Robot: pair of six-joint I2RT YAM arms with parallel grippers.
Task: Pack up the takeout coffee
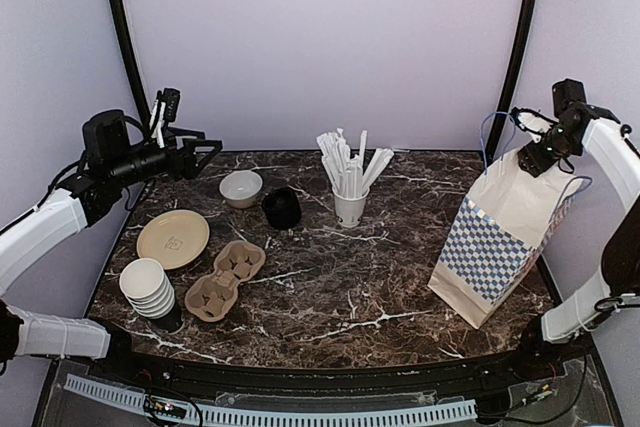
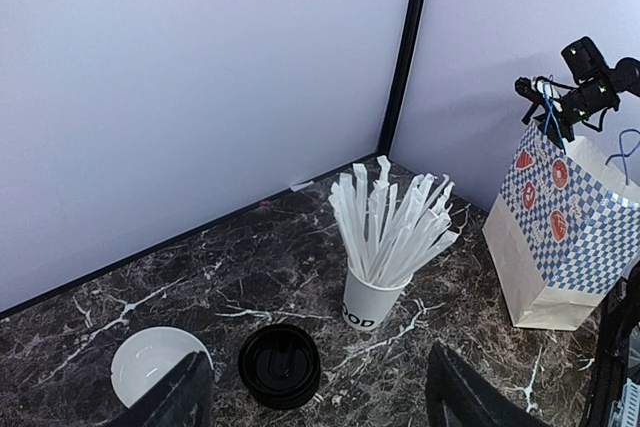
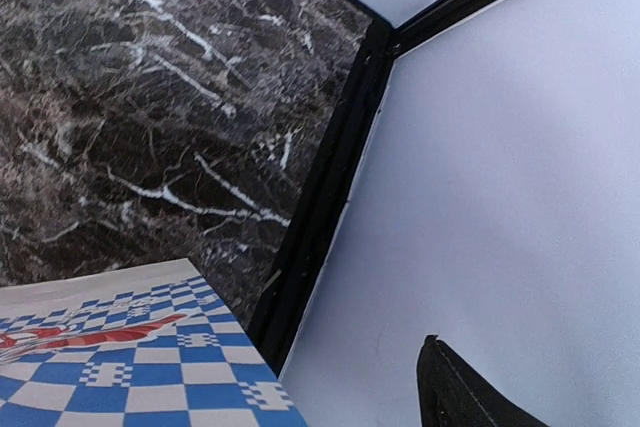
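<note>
Your left gripper [image 1: 207, 154] stands wide open and holds nothing; the cup of straws stands ahead of its fingers [image 2: 183, 399], untouched.

Plain pale lavender walls [image 1: 320, 47] on three sides, thin black poles [image 1: 122, 37] standing in both back corners, dark brown marble table [image 1: 350, 287] with white veins, black strip [image 2: 150, 246] where table meets wall, soft even light everywhere.
</note>
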